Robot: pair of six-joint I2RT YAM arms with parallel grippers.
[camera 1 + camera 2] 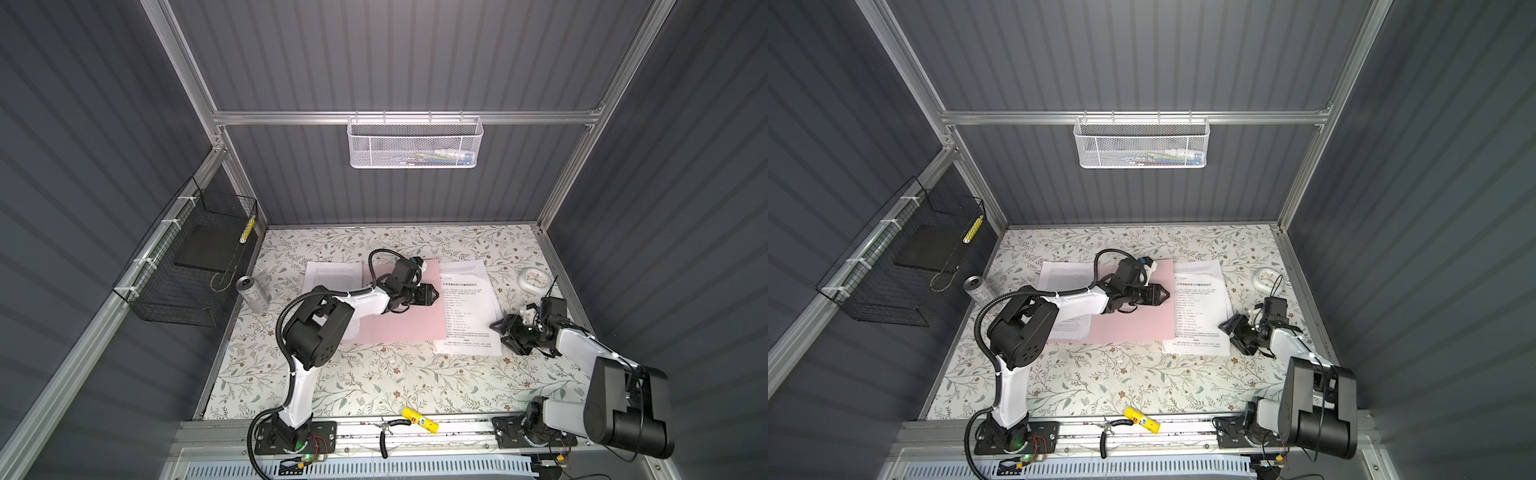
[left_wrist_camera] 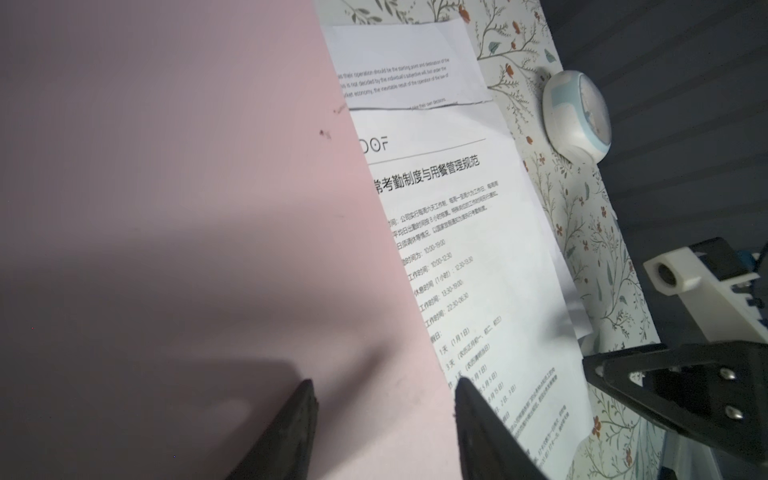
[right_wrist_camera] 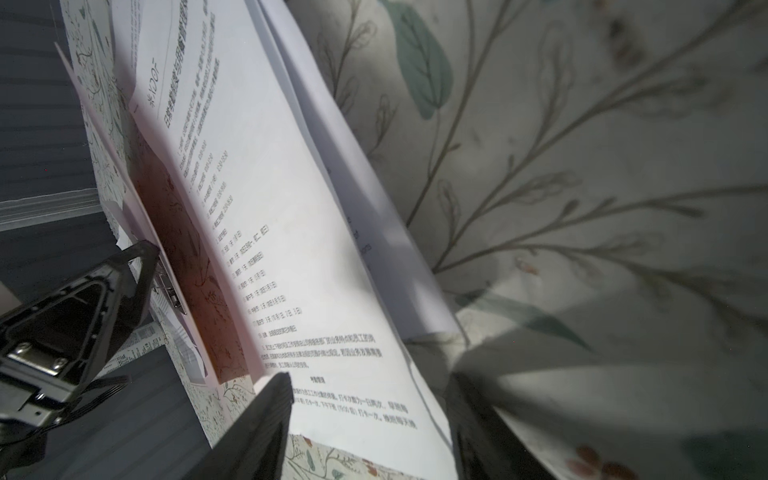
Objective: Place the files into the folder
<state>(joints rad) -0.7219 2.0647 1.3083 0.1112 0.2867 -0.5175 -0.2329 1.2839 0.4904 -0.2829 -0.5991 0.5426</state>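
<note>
**Jaws face the sheets from opposite sides**

Closest to us in the wrist views are the black jaws themselves. Those of the left gripper (image 2: 382, 384) stand apart with nothing between them. They hang over the pale pink rectangular folder (image 2: 166, 166) close to its right-hand edge and point toward the table's right edge. Those of the right gripper (image 3: 370, 380) are likewise spread and grasp nothing we can see. They point toward the table's left edge, at the outer long edge of the white paper sheets (image 3: 316, 232) printed with small black text.

In both top views the folder (image 1: 405, 326) lies in the middle of the floral-patterned table (image 1: 374, 378). The sheets (image 1: 469, 307) lie just to its right, their long axis running from the table's far edge to its near edge, a little askew. Their inner long edge is tucked under the pink cover: in the left wrist view the pink cuts off the starts of the printed lines. A further white printed sheet (image 1: 332, 274) shows past the folder's left side.

So the sheets lie straight ahead of the right jaws and crosswise to them, with the folder beyond, toward the table's left edge. We judge the right arm nearer the sheets' free edge and the left arm nearer the cover. The coming move looks to us like a shift leftward, across the sheets' short axis. We cannot tell whether the right jaws touch the paper.
</note>
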